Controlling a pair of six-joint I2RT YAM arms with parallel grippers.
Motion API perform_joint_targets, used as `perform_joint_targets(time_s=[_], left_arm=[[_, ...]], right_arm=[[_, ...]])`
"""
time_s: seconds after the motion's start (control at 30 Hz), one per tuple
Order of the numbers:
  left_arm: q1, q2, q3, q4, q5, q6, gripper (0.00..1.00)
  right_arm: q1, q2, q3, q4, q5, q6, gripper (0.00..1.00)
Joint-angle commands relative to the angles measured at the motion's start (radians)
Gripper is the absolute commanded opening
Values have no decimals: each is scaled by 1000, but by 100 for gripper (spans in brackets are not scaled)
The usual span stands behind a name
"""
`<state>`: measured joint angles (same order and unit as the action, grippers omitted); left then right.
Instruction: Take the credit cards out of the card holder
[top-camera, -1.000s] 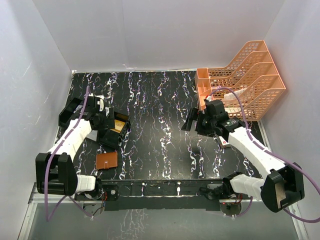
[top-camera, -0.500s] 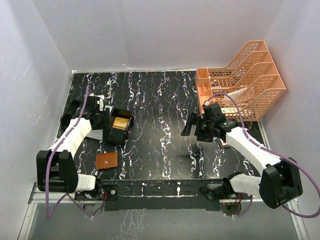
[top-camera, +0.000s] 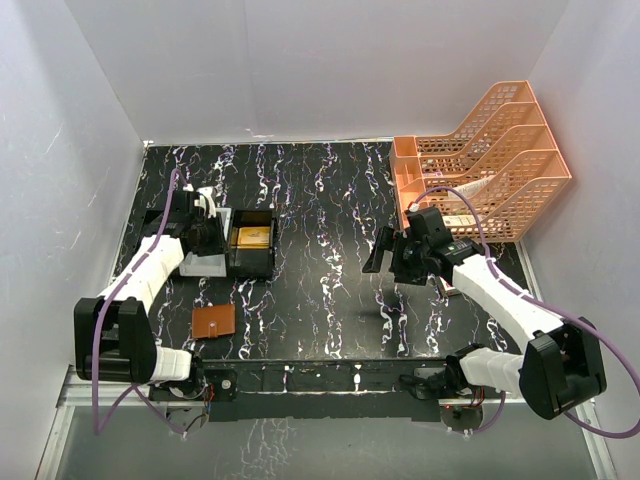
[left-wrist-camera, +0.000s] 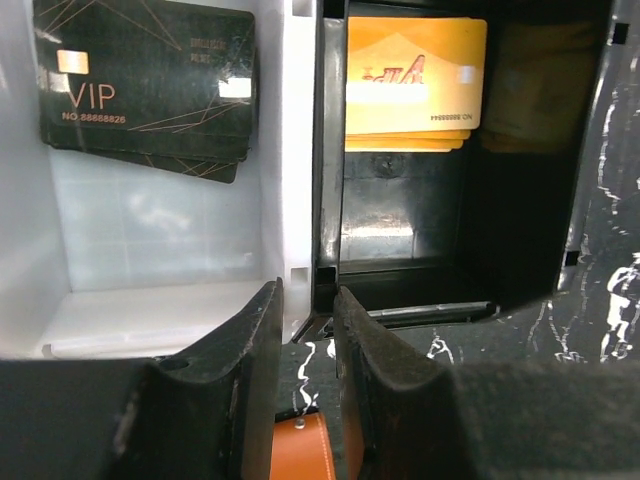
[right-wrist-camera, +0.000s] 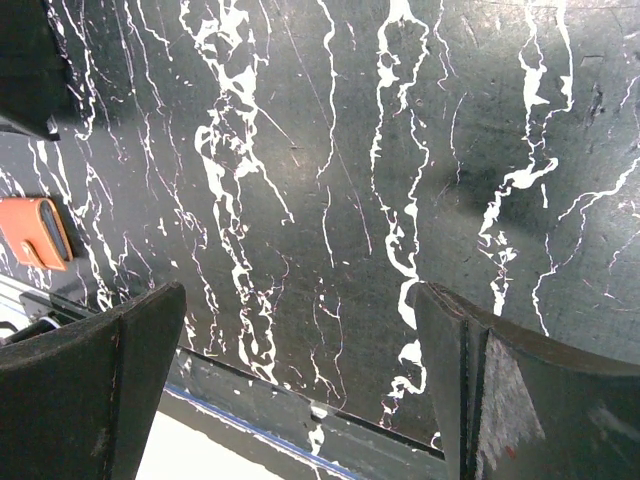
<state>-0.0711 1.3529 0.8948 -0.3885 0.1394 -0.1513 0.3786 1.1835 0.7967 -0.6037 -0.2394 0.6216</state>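
Brown card holder (top-camera: 213, 320) lies shut near the tray (top-camera: 250, 270), credit cards presumably inside; my left claw (left-wrist-camera: 308, 340) nearly pinched, grip unclear; right claw (right-wrist-camera: 300, 400) splayed.

The whole table (top-camera: 330, 220) is taken in by the top view, from above and behind the arm bases, looking down and away. There the tray (top-camera: 250, 266) is seen small, at the left. The left wrist view is set right up against the tray, low at its near wall and facing into its compartments, with the left gripper (left-wrist-camera: 307, 295) framing the bottom. The right wrist view is aimed steeply down at bare table well right of the tray, between the wide-set jaws of the right gripper (right-wrist-camera: 300, 290). The holder (top-camera: 214, 320), just nearside of the tray, is shared by all three views. It is caught as a sliver at the left wrist view's bottom edge and at the right wrist view's left edge.
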Motion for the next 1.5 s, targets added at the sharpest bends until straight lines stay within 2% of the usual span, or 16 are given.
perform_joint_targets(time_s=[0.0,0.27,0.73,1.03,1.07,1.13,1.23,1.27,1.37,1.47], left_arm=[[-1,11,1,24,117,-51,18],[-43,68,13,44,167,-111,11],[-268,187,70,148,50,-321,10],[-395,288,158,136,-31,-370,9],[-406,285,167,129,-47,-372,12],[-419,260,169,121,-86,-384,31],[-420,180,166,89,-154,-393,35],[-419,146,162,70,-186,-394,39],[-417,61,157,32,-305,-392,58],[-407,55,187,-11,-409,-371,66]], right_arm=[[2,-48,23,22,-7,-17,98],[2,-80,2,15,38,-28,98],[1,-88,12,-2,64,-38,98],[1,-123,-5,-28,95,-42,98],[2,-127,-8,-27,98,-40,98],[1,-134,-1,-15,80,-48,98],[2,-124,22,31,20,-59,98],[2,-118,31,55,-7,-60,98],[2,-91,58,104,-59,-48,98],[2,-68,84,111,-66,-44,98]])
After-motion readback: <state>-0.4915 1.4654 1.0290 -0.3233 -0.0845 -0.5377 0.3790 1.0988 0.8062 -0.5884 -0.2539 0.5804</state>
